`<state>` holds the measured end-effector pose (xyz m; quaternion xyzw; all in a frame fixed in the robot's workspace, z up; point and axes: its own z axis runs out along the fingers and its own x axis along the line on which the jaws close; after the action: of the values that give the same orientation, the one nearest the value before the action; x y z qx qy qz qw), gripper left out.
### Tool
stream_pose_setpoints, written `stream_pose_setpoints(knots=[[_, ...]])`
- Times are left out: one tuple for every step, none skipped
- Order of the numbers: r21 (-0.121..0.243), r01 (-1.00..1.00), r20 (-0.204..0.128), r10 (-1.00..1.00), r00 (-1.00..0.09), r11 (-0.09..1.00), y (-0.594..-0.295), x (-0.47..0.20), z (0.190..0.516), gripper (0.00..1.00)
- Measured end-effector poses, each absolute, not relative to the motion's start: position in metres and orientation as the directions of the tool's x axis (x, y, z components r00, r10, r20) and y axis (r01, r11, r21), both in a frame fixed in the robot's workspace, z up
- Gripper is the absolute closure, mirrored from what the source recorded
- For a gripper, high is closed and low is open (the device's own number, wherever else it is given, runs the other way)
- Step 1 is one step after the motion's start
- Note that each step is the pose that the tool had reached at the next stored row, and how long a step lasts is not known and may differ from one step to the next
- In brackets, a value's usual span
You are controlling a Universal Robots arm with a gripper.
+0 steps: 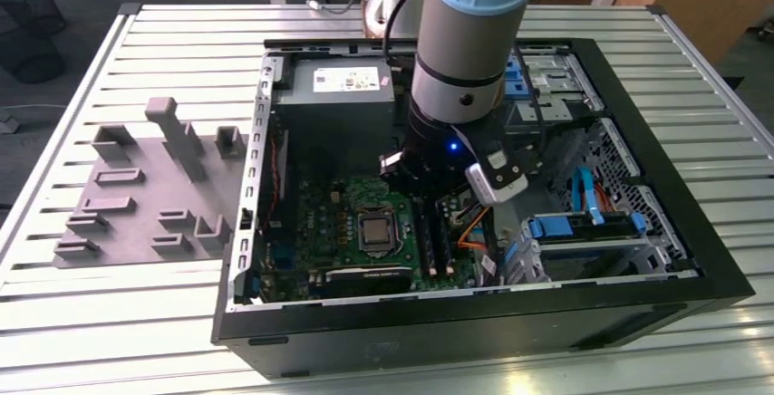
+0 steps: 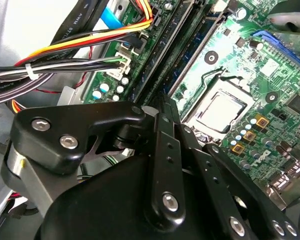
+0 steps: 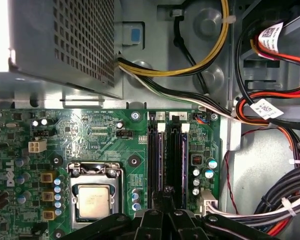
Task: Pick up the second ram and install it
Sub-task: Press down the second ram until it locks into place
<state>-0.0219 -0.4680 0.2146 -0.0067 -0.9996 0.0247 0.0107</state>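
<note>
**First wrist view: gripper at the end of the memory slots**

First wrist view and second wrist view both put the gripper (image 3: 165,196) (image 2: 161,107) low over the motherboard (image 3: 90,130), at one end of the two long memory slots. Its fingertips (image 2: 166,120) are drawn close together, and nothing can be made out between them.

A stick sits in each of the two slots, side by side and parallel. The bluish-green one nearer the processor socket (image 3: 93,200) looks like the second ram (image 3: 156,160) (image 2: 192,52) (image 1: 430,236). It lies down in its slot, though I cannot tell whether it is fully seated. The other stick (image 3: 178,160) lies just beside it, on the cable side. The gripper's tip is close above the near ends of both.

In the exterior view, the arm (image 1: 466,42) reaches down into the open computer case (image 1: 484,322), which lies on a slatted table (image 1: 72,322). A grey blocky fixture (image 1: 133,205) rests on the table well apart, toward the exterior view's left.
</note>
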Motion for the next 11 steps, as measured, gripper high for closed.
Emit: stream_pose_setpoints(knots=[[-0.049,0.013,0.021,0.014,-1.000,0.999,-0.468,-0.022,0.215,0.89],[-0.049,0.013,0.021,0.014,-1.000,0.999,-0.468,-0.022,0.215,0.89],[-0.048,0.013,0.020,0.014,-1.000,0.999,-0.468,-0.022,0.216,0.89],[-0.046,0.013,0.020,0.014,-1.000,0.999,-0.468,-0.022,0.218,0.89],[-0.046,0.013,0.020,0.014,-1.000,0.999,-0.468,-0.022,0.221,0.89],[-0.048,0.013,0.021,0.014,-1.000,0.999,-0.468,-0.022,0.224,0.89],[-0.049,0.013,0.021,0.014,-1.000,0.999,-0.468,-0.022,0.228,0.89],[-0.048,0.013,0.021,0.014,-1.000,0.999,-0.468,-0.022,0.230,0.89],[-0.048,0.013,0.021,0.014,-1.000,0.999,-0.468,-0.022,0.233,0.89],[-0.049,0.013,0.021,0.014,-1.000,0.999,-0.468,-0.022,0.234,0.89],[-0.049,0.013,0.021,0.014,-1.000,0.999,-0.468,-0.022,0.234,0.89]])
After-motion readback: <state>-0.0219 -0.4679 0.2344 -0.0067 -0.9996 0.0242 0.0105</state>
